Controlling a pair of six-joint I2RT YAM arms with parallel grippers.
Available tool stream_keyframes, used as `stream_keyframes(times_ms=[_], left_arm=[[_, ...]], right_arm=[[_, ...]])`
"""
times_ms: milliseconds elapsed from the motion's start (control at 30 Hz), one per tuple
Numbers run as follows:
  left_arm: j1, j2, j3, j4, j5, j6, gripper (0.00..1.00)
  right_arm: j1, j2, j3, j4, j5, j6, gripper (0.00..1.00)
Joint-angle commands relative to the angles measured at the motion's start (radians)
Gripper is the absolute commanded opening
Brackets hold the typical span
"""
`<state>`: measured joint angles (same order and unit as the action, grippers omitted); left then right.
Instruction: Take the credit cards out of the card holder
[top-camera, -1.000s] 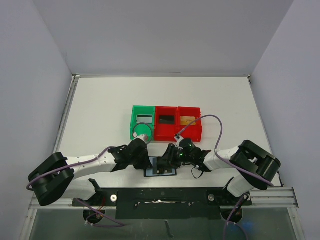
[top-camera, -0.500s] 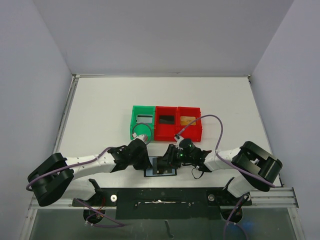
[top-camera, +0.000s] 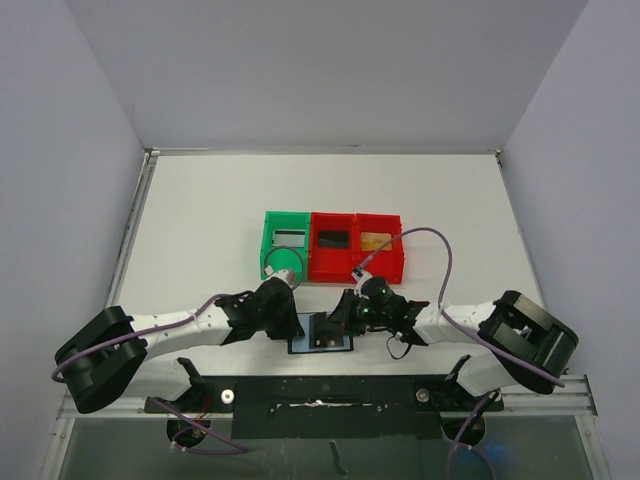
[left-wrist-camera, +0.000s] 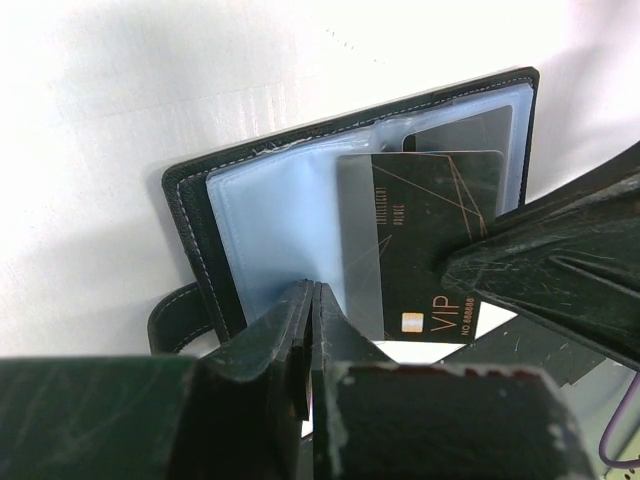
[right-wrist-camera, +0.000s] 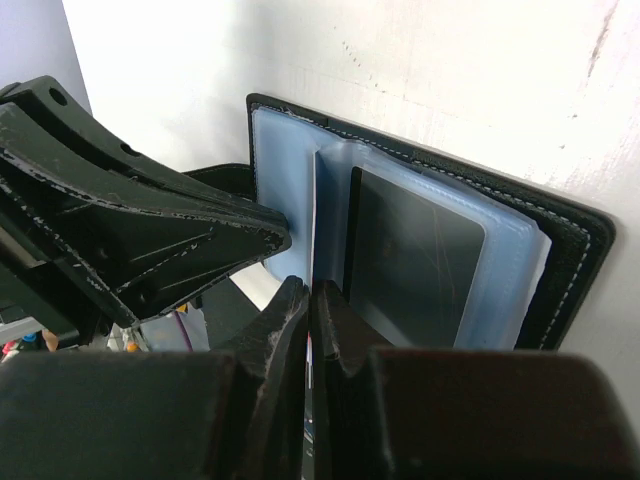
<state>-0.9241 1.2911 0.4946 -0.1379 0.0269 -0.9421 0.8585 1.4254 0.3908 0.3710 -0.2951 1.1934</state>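
The right pincer (right-wrist-camera: 310, 292) pinches the black card (left-wrist-camera: 430, 210), half out of the wallet (left-wrist-camera: 185, 220); the left pincer (left-wrist-camera: 312, 295), pressed together, pins the opposite page.

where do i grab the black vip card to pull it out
Black card: take its VIP end, which pokes past the clear pocket. Come from that open side of the card holder, pinching the flat faces; the rest is sleeved.

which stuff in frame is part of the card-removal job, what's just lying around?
Job: card holder, open; black card in it; left gripper, right gripper, both at the holder.
Idle: green bin; red bin; second red bin, each holding something flat, too small to identify.
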Motion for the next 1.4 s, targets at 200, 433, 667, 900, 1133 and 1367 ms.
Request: stream_keyframes(times_ms=[200,433,667,900,1133,1367], left_arm=[[-0.006,-0.035,-0.011,-0.054,-0.032,0.002,0.00],[-0.005,-0.078,0.003,-0.033,-0.020,0.014,0.00],[-0.006,-0.123,0.021,-0.059,-0.032,0.016,0.14],[0.000,-0.207,0.068,-0.144,-0.084,0.042,0.34],[0.097,-0.271,0.139,-0.276,-0.111,0.135,0.53],[0.269,-0.330,0.197,-0.335,-0.054,0.239,0.67]], right_arm=[[-0.003,-0.214,0.008,-0.064,0.117,-0.083,0.00],[-0.008,-0.368,-0.034,-0.104,0.201,-0.104,0.00],[-0.008,-0.416,-0.065,-0.075,0.228,-0.110,0.00],[-0.004,-0.439,-0.082,-0.056,0.263,-0.155,0.00],[0.010,-0.595,-0.130,-0.055,0.392,-0.311,0.00],[0.047,-0.781,-0.142,-0.103,0.456,-0.646,0.00]])
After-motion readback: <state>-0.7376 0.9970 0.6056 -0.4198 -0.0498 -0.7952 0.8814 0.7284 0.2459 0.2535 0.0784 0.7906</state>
